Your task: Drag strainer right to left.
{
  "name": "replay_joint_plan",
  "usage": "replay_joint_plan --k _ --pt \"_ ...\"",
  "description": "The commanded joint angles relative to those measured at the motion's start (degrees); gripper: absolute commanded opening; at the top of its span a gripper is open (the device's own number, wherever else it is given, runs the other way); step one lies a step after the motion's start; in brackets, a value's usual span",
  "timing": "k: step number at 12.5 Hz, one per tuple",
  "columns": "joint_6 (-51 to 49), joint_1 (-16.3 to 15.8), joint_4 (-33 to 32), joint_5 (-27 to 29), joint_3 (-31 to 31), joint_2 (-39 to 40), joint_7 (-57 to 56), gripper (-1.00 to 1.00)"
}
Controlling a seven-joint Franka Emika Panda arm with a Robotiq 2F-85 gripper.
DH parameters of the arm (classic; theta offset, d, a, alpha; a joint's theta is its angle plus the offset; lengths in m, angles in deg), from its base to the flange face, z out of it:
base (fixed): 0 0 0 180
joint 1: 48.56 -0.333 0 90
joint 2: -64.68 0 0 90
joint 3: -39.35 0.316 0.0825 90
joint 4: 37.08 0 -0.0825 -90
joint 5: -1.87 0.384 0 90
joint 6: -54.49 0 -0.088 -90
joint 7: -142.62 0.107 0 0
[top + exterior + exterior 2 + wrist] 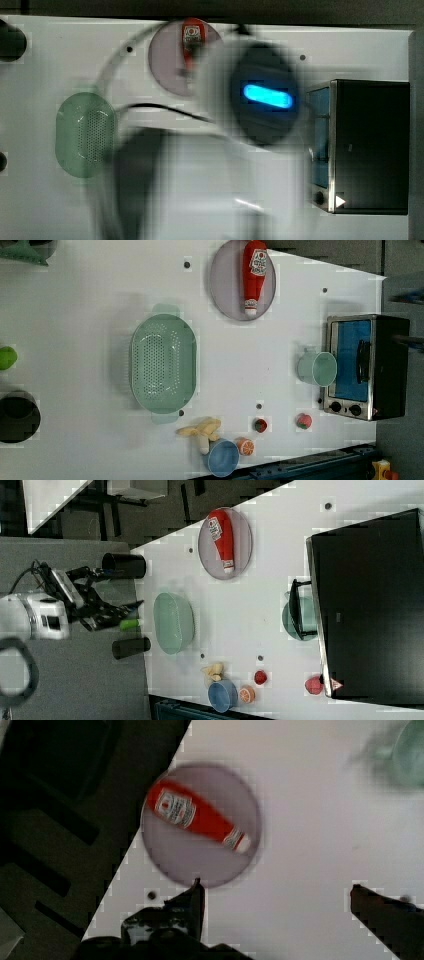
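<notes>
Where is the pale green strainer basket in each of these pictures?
Top view: the strainer lies at the top view's left, on the white table.
Left view: centre-left, holes showing.
Right view: centre-left, near the table edge.
Wrist view: I cannot pick it out.
Shared landmark: the ketchup bottle on its round plate, beyond the strainer's end.

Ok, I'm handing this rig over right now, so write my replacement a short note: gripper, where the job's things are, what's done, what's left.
Gripper: open, holding nothing, up in the air over the table near the plate with the ketchup bottle.
Strainer: sits flat on the table, empty, nothing touching it. In the left view the plate is to its upper right and the banana just below its lower right.
Mug: lies by the toaster oven, apart from the strainer.
Done: I can't confirm any dragging from here; the strainer is not gripped.
Left: probably check the strainer's place, then re-grip its rim and drag if needed.
</notes>
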Motion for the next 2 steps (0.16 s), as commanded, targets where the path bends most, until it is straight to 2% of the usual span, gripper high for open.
replay_joint_plan --k 1,2 --pt "-5.2 2.5 -3.4 -4.7 -3.5 1.1 -16.5 1.00" --pt "-6.9 2.5 -3.4 -5.5 -3.7 -0.1 -16.4 1.00"
